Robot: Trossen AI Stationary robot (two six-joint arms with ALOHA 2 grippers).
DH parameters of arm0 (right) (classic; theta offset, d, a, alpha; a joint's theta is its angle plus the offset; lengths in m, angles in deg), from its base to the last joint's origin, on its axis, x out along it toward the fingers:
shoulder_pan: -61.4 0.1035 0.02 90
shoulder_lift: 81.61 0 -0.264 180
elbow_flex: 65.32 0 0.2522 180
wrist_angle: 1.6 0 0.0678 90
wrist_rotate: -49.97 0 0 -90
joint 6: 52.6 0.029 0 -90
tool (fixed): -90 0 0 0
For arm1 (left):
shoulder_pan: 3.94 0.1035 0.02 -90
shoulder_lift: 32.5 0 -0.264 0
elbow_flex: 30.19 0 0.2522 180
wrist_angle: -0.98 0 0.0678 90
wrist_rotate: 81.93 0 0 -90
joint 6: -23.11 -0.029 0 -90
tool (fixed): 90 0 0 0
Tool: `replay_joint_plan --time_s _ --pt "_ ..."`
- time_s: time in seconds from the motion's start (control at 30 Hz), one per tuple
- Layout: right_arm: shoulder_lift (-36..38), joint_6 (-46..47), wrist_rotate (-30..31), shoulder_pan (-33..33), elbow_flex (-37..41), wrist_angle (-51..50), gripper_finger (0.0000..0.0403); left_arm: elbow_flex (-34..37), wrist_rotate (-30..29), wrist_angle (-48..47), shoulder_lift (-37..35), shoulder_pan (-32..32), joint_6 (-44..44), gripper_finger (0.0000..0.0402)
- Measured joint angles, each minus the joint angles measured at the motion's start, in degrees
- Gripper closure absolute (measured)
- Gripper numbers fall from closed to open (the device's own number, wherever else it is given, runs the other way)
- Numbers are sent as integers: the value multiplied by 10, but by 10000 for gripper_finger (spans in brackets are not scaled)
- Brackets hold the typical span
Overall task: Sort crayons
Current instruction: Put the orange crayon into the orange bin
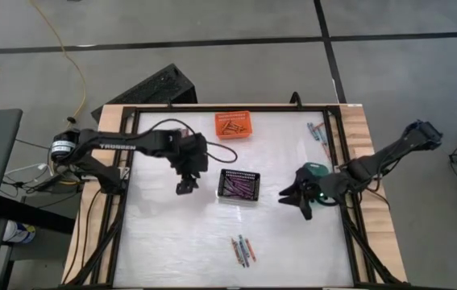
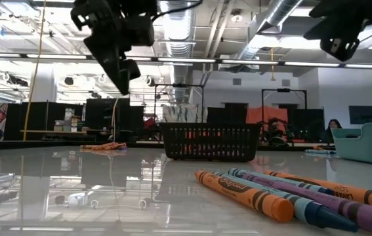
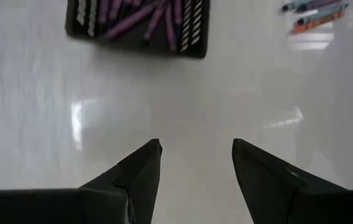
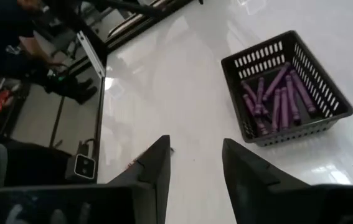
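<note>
Loose crayons lie flat in a small cluster (image 1: 244, 250) (image 2: 284, 193) near the table's front edge, and a few more (image 1: 318, 133) lie at the far right. A black basket (image 1: 239, 186) (image 4: 288, 87) in mid-table holds purple crayons (image 3: 140, 18). An orange basket (image 1: 234, 125) at the far edge holds orange ones. My left gripper (image 1: 185, 185) (image 3: 196, 152) hangs open above the table, left of the black basket. My right gripper (image 1: 296, 196) (image 4: 195, 149) is open and raised, right of that basket. Neither has anything between its fingers.
A teal basket (image 1: 315, 171) (image 2: 368, 141) stands at the right, partly under my right arm. A black frame (image 1: 123, 201) borders the white table top. Bare table lies between the black basket and the front crayons.
</note>
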Motion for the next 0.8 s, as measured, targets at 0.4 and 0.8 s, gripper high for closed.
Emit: replay_joint_plan --time_s 0.4,0.8 --pt "-86 -97 -1 16 0 72 265 0 -41 27 0 -96 75 215" --pt "-213 -221 -11 31 0 184 265 69 -169 276 0 -247 29 215"
